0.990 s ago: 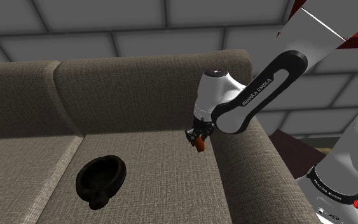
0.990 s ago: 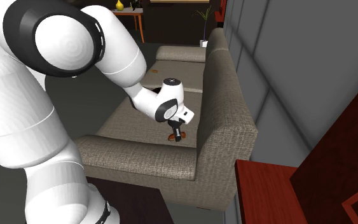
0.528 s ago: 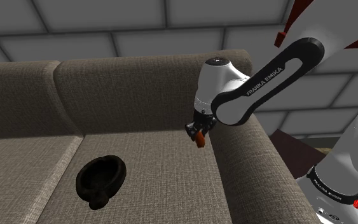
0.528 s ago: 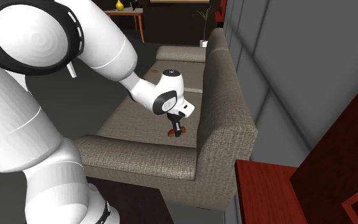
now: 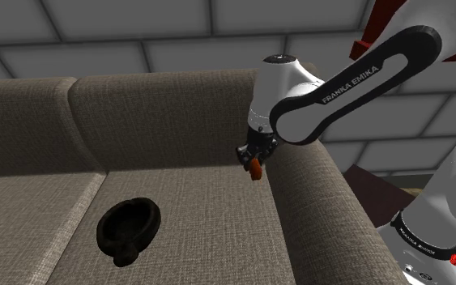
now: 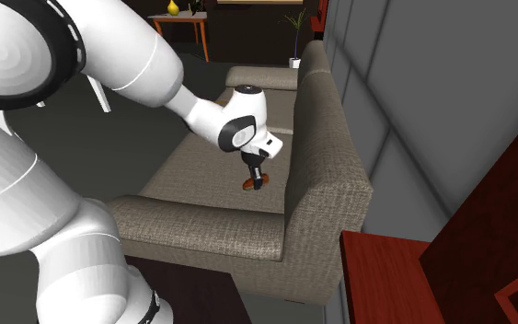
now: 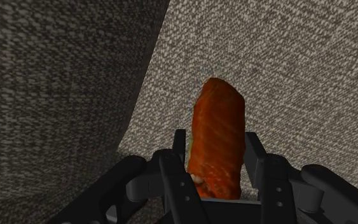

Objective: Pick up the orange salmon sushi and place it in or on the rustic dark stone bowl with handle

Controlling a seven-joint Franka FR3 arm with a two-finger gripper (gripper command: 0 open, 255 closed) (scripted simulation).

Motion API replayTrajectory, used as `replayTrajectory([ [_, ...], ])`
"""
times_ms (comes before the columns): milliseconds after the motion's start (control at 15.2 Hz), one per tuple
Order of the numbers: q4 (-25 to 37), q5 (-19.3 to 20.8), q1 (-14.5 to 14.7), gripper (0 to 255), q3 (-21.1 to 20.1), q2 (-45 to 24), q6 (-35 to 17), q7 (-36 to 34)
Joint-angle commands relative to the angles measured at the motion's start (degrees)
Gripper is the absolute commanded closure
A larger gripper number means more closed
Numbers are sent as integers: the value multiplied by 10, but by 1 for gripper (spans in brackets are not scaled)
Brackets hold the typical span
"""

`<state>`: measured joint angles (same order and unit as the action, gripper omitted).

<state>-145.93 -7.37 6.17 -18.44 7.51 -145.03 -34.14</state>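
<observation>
Both black fingers [image 7: 171,173] clasp the orange salmon sushi [image 7: 219,137] between them, pressing on its two long sides. Most of the piece sticks out past the fingertips, with woven sofa fabric behind it. Taking the shoulder view from its left, the grey-brown sofa [image 5: 48,202] spreads across the picture, and a seam [image 5: 84,219] parts the left seat cushion from the right one. On the right cushion, near that seam, the dark stone bowl [image 5: 147,212] sits upright, its stubby handle pointing toward the picture's lower edge. Well apart from it, further right and higher, the gripper [image 5: 253,164] hangs from the white arm [image 5: 355,81] in front of the back rest [image 5: 161,113] and just beside the armrest [image 5: 319,210], holding the sushi clear of the cushion. In the second exterior view the gripper points down over the seat close to the back rest, and a dark red piece of furniture [image 6: 404,276] stands at the right, beyond the sofa's end
</observation>
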Motion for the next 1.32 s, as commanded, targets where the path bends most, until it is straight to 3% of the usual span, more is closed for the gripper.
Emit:
replayTrajectory([
  [0,4,-4,1,255,1,14,18,1],
  [990,56,-15,4,255,13,88,142,9],
  [1254,114,5,15,255,-27,30,140,-56],
])
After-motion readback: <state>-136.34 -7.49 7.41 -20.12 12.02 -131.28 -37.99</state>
